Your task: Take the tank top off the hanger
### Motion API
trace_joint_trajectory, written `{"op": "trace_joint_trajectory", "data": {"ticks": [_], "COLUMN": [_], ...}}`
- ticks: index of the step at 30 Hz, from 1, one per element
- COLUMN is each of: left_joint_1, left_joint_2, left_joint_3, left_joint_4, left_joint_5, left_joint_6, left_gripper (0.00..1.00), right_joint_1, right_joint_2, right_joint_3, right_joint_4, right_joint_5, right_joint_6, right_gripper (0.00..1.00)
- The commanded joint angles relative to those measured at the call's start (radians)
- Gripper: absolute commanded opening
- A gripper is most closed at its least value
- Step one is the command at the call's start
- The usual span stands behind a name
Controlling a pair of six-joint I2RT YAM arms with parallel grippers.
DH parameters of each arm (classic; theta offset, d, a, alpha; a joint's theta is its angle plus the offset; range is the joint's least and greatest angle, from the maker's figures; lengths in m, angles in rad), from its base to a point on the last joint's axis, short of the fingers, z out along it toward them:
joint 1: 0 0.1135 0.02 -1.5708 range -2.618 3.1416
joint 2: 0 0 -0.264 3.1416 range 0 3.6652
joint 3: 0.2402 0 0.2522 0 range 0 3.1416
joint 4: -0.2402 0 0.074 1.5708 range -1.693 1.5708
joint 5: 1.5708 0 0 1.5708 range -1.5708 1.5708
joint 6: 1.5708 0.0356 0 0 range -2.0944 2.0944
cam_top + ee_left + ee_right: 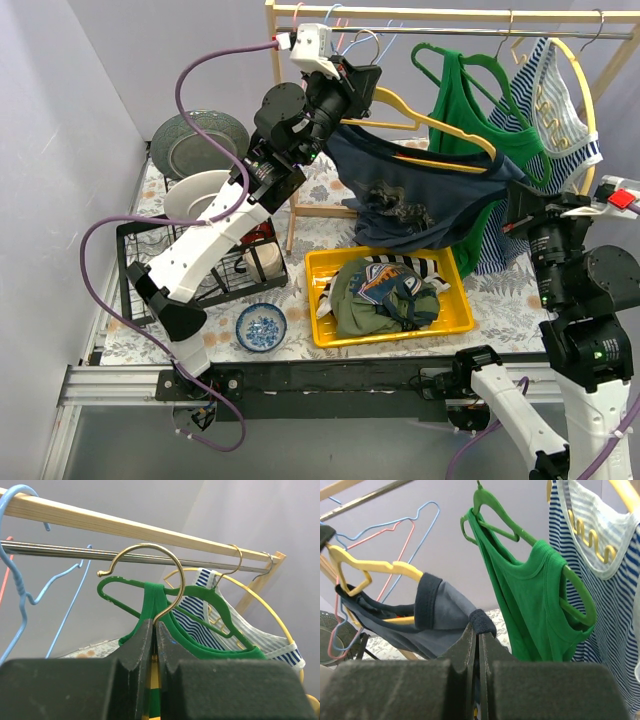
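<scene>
A navy tank top (410, 190) with a dark print hangs on a yellow hanger (440, 130) that is off the rail and tilted down to the right. My left gripper (365, 85) is shut on the hanger's gold hook (172, 565); in the left wrist view the hook's stem runs down between the jaws of the left gripper (154, 625). My right gripper (515, 215) is shut on the tank top's dark edge at the hanger's right end. In the right wrist view a fold of the tank top (445, 615) sticks up between the jaws of the right gripper (479, 630), beside the yellow hanger (380, 567).
A green tank top (465, 110) and a striped top (560, 110) hang on the wooden rack (450, 14), with empty blue and pink hangers (355, 40) at its left. Below is a yellow tray (400, 337) of clothes. A black dish rack (135, 260), grey plate (200, 140) and blue bowl (261, 327) stand left.
</scene>
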Motion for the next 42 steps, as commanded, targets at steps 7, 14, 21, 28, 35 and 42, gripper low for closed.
{"op": "trace_joint_trajectory", "data": {"ticks": [7,14,21,28,35,42], "left_joint_1": [0.005,0.005,0.005,0.005,0.005,0.005], "left_joint_2": [-0.116,-0.155,-0.15,-0.152,-0.225,-0.305], "left_joint_3": [0.008,-0.026,-0.015,-0.017,-0.109,-0.135], "left_joint_4": [0.042,0.08,0.071,0.085,0.144,0.099], "left_joint_5": [0.01,0.048,0.009,0.082,0.281,0.404], "left_joint_6": [-0.049,-0.083,-0.055,-0.124,-0.314,-0.383], "left_gripper": [0.0,0.0,0.0,0.0,0.0,0.0], "right_joint_1": [0.0,0.0,0.0,0.0,0.0,-0.001], "right_joint_2": [-0.05,-0.044,-0.093,-0.065,-0.001,0.068], "right_joint_3": [-0.109,-0.132,-0.161,-0.196,-0.205,-0.133], "right_joint_4": [0.083,0.095,0.103,0.179,0.255,0.262], "right_joint_5": [-0.01,-0.035,0.042,-0.154,-0.387,-0.498], "right_joint_6": [0.049,0.078,0.105,0.102,0.102,0.034], "right_gripper": [0.01,0.01,0.01,0.01,0.01,0.01]}}
